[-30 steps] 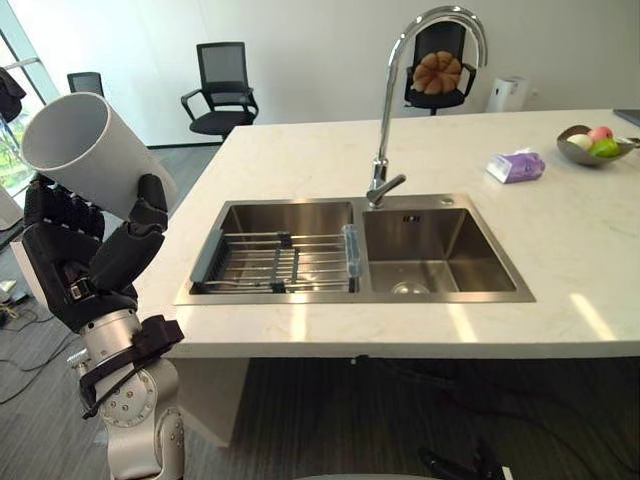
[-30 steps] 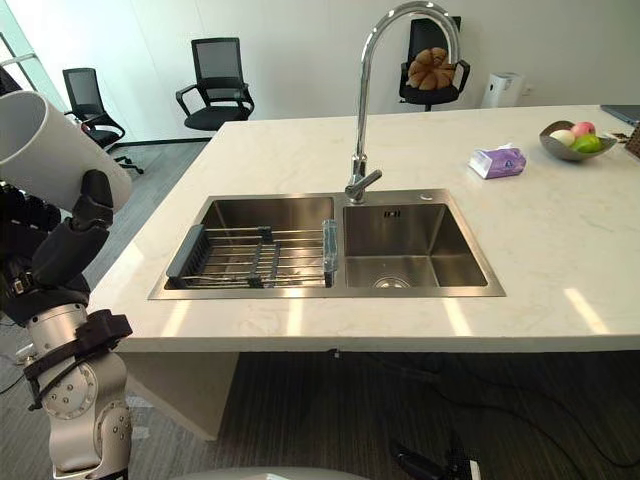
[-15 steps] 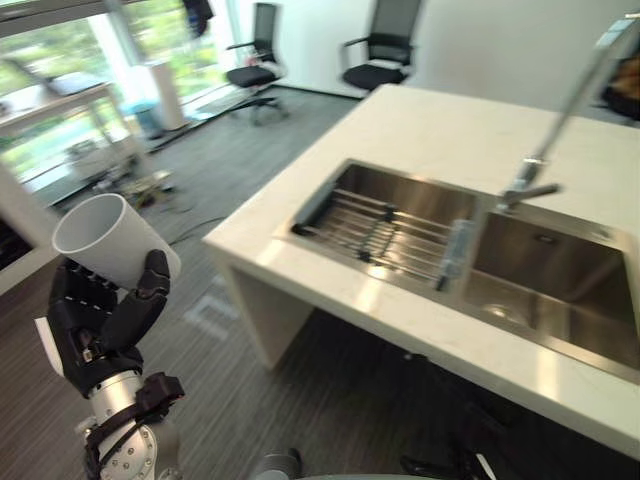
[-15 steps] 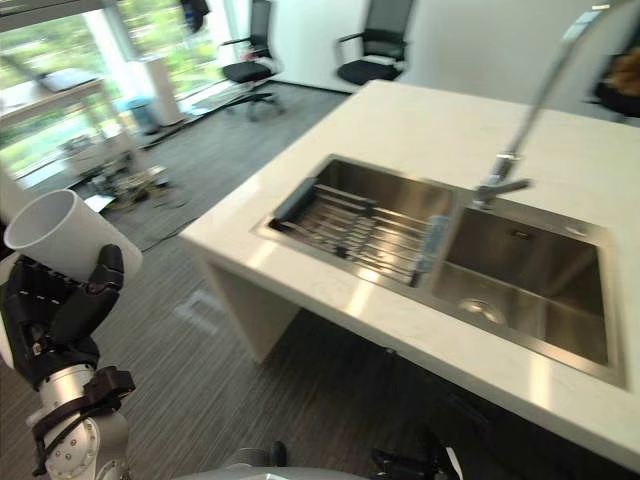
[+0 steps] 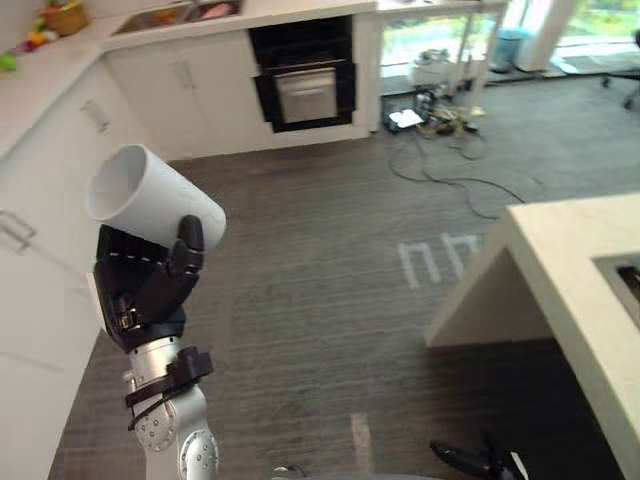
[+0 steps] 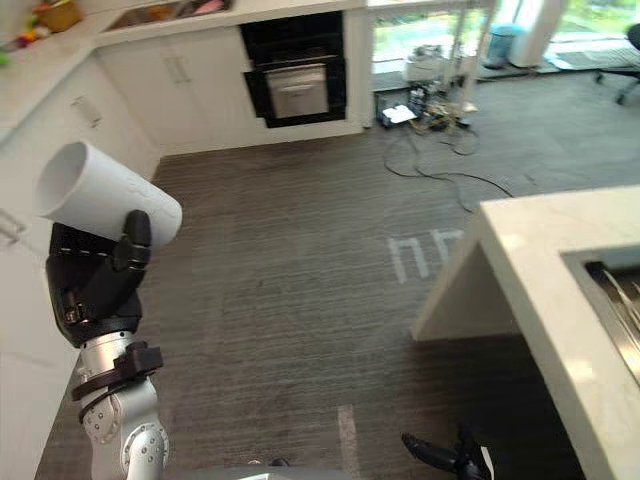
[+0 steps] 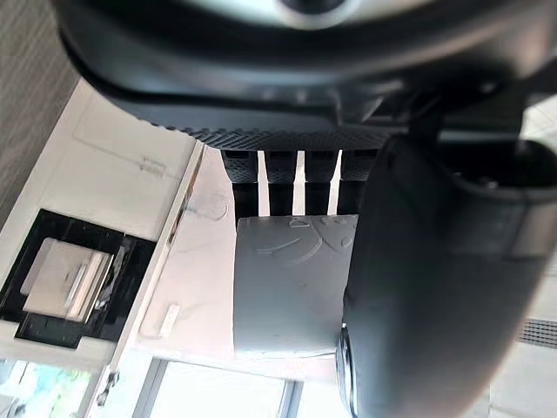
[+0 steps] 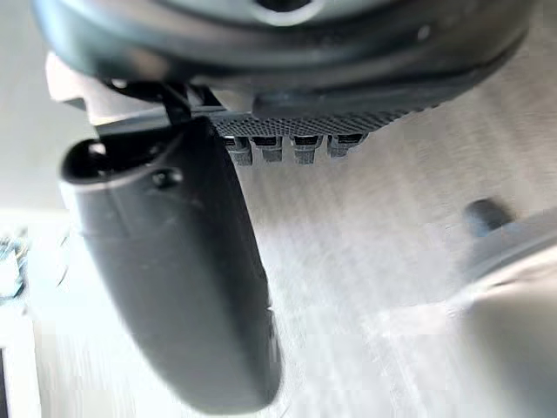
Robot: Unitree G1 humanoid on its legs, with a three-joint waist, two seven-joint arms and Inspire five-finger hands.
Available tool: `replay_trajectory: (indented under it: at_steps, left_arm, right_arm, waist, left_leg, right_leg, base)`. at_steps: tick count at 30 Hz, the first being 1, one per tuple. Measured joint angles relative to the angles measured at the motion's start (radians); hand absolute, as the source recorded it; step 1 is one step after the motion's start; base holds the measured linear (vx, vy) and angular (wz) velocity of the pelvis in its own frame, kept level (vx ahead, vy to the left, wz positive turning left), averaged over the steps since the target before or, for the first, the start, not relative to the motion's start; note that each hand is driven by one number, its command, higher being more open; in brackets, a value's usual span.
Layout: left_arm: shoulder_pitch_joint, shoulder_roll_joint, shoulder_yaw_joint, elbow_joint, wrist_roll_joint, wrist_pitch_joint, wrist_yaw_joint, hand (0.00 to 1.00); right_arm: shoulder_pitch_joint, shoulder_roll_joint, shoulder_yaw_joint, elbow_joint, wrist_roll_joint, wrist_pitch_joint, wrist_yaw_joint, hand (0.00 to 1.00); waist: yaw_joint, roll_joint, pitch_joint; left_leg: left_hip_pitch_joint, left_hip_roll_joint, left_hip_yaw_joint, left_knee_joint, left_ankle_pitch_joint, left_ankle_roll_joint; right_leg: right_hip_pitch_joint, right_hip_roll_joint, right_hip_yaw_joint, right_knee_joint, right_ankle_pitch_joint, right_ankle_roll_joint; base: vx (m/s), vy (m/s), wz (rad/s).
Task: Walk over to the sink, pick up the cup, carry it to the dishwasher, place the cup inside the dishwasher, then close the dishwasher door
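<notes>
Nearest, the left hand [image 5: 145,290] grasps the white cup [image 5: 150,198], its thumb and fingers wrapped round the lower wall; the open mouth tilts up and away from the palm. White cabinets [image 5: 40,200] stand just beside the hand. A black dishwasher [image 5: 305,85] lies well beyond. The right hand [image 8: 287,61] is open and empty.

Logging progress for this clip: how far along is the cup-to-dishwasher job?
Done: the white cylindrical cup is lifted, gripped in the left hand, away from the pale sink counter. In hand: carrying it across the grey floor. Left: reaching the dishwasher, placing the cup, closing the door.
</notes>
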Motion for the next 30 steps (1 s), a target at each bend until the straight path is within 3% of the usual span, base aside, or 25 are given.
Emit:
replay_trajectory:
  at_steps: [1, 2, 3, 4, 6, 7, 8, 9, 10, 13, 16, 17, 23, 25, 30]
  left_arm:
    - [-0.022, 0.012, -0.041, 0.010, 0.000, 0.001, 0.003, 0.00]
    - [-0.041, 0.023, -0.069, 0.022, 0.000, -0.004, 0.001, 0.00]
    - [-0.090, 0.045, -0.109, 0.059, 0.000, -0.016, -0.006, 0.00]
    - [-0.135, 0.055, -0.128, 0.111, 0.000, -0.012, -0.011, 0.00]
    - [-0.150, 0.055, -0.131, 0.174, 0.000, 0.007, -0.014, 0.00]
    - [-0.148, 0.056, -0.127, 0.197, 0.000, 0.020, -0.014, 0.00]
    - [-0.148, 0.060, -0.125, 0.201, 0.000, 0.028, -0.014, 0.00]
    - [-0.147, 0.082, -0.125, 0.201, 0.000, 0.039, -0.015, 0.00]
    - [-0.134, 0.068, -0.127, 0.212, 0.000, 0.061, -0.024, 0.00]
    - [-0.129, 0.056, -0.159, 0.195, 0.001, 0.076, -0.062, 0.00]
    - [-0.162, 0.053, -0.196, 0.188, 0.006, 0.095, -0.114, 0.00]
    - [-0.122, 0.063, -0.147, 0.095, 0.022, 0.113, -0.114, 0.00]
    - [-0.121, 0.054, -0.136, 0.095, 0.018, 0.111, -0.113, 0.00]
    - [-0.122, 0.037, -0.136, 0.098, -0.011, 0.111, -0.113, 0.00]
    - [-0.128, -0.024, -0.124, 0.121, -0.045, 0.106, -0.068, 0.00]
  right_arm:
    - [0.010, 0.002, 0.011, -0.014, 0.078, 0.009, 0.003, 1.00]
    - [0.013, 0.018, 0.006, -0.015, 0.107, 0.013, 0.003, 1.00]
    - [0.011, 0.058, 0.006, -0.025, 0.141, 0.021, 0.009, 1.00]
    - [0.014, 0.082, 0.002, -0.033, 0.164, 0.021, 0.033, 1.00]
    - [0.022, 0.091, 0.010, -0.036, 0.181, 0.003, 0.053, 1.00]
    - [0.028, 0.106, 0.011, -0.038, 0.185, -0.025, 0.068, 1.00]
    - [0.029, 0.116, 0.012, -0.038, 0.185, -0.035, 0.076, 1.00]
    - [0.034, 0.142, 0.021, -0.037, 0.202, -0.049, 0.098, 1.00]
    - [0.042, 0.128, 0.024, -0.034, 0.221, -0.057, 0.122, 1.00]
    - [0.054, 0.118, 0.028, -0.036, 0.221, -0.069, 0.129, 1.00]
    - [0.067, 0.120, 0.028, -0.037, 0.223, -0.071, 0.128, 1.00]
    - [0.107, 0.173, 0.047, -0.060, 0.221, -0.060, 0.155, 1.00]
    - [0.116, 0.174, 0.047, -0.062, 0.221, -0.055, 0.171, 1.00]
    - [0.137, 0.173, 0.063, -0.069, 0.229, -0.013, 0.199, 1.00]
    - [0.161, 0.158, 0.074, -0.071, 0.259, 0.102, 0.264, 1.00]
  waist:
    - [-0.017, -0.002, 0.002]
    - [-0.027, 0.007, -0.003]
    - [-0.040, 0.018, 0.004]
    - [-0.046, 0.017, 0.007]
    - [-0.055, -0.004, -0.005]
    - [-0.058, -0.024, -0.010]
    - [-0.058, -0.043, -0.011]
    - [-0.060, -0.086, 0.003]
    - [-0.063, -0.061, 0.006]
    - [-0.062, -0.038, -0.009]
    - [-0.068, -0.046, -0.005]
    - [-0.038, -0.120, -0.066]
    - [-0.048, -0.118, -0.080]
    - [-0.072, -0.121, -0.087]
    - [-0.088, -0.119, -0.100]
  left_leg:
    - [0.013, -0.022, -0.068, -0.012, -0.005, 0.021]
    - [0.011, -0.017, -0.113, -0.015, -0.007, 0.028]
    - [-0.003, 0.006, -0.181, -0.015, -0.006, 0.029]
    - [-0.008, 0.020, -0.230, -0.016, -0.004, 0.027]
    - [0.001, 0.011, -0.257, -0.028, -0.005, 0.025]
    - [0.007, -0.001, -0.260, -0.031, -0.012, 0.015]
    - [0.012, -0.007, -0.259, -0.026, -0.020, 0.002]
    - [0.030, -0.026, -0.246, -0.003, -0.048, -0.026]
    - [0.043, 0.017, -0.217, 0.040, -0.091, -0.057]
    - [0.047, 0.091, -0.180, 0.095, -0.141, -0.091]
    - [0.053, 0.111, -0.191, 0.109, -0.140, -0.092]
    - [0.075, 0.075, -0.205, 0.100, -0.154, -0.082]
    - [0.076, 0.086, -0.177, 0.111, -0.166, -0.088]
    - [0.076, 0.093, -0.182, 0.111, -0.165, -0.088]
    - [0.076, 0.097, -0.190, 0.123, -0.158, -0.087]
  right_leg:
    - [-0.035, -0.074, 0.184, 0.169, 0.039, -0.083]
    - [-0.072, -0.064, 0.321, 0.194, 0.012, -0.049]
    - [-0.146, 0.042, 0.585, 0.144, -0.101, 0.037]
    - [-0.206, 0.145, 0.776, 0.076, -0.153, 0.045]
    - [-0.290, 0.238, 0.991, -0.055, -0.151, 0.049]
    - [-0.351, 0.256, 1.053, -0.125, -0.116, 0.056]
    - [-0.374, 0.259, 1.071, -0.160, -0.076, 0.054]
    - [-0.410, 0.248, 1.112, -0.213, 0.097, 0.053]
    - [-0.400, 0.276, 1.107, -0.183, 0.075, 0.047]
    - [-0.361, 0.341, 1.106, -0.220, 0.056, 0.022]
    - [-0.330, 0.354, 1.077, -0.232, 0.045, 0.014]
    - [-0.286, 0.319, 1.066, -0.257, 0.056, 0.034]
    - [-0.284, 0.342, 1.080, -0.298, 0.071, 0.030]
    - [-0.266, 0.348, 1.070, -0.328, 0.079, 0.030]
    - [-0.242, 0.352, 1.060, -0.355, 0.079, 0.030]
  base:
    - [0.14, 0.248, 1.44]
    - [0.16, 0.148, 1.84]
    - [0.15, -0.018, 1.70]
    - [0.17, -0.027, 1.46]
    - [0.16, -0.060, 0.74]
    - [0.15, -0.108, 0.33]
    - [0.16, -0.153, 0.09]
    - [0.14, -0.196, -0.08]
    - [0.14, -0.199, -0.15]
    - [0.17, -0.159, -0.20]
    - [0.08, -0.059, 0.16]
    - [0.03, 0.001, 0.11]
    - [0.00, -0.001, -0.12]
    - [0.05, -0.007, 0.01]
    - [0.06, -0.001, 0.06]
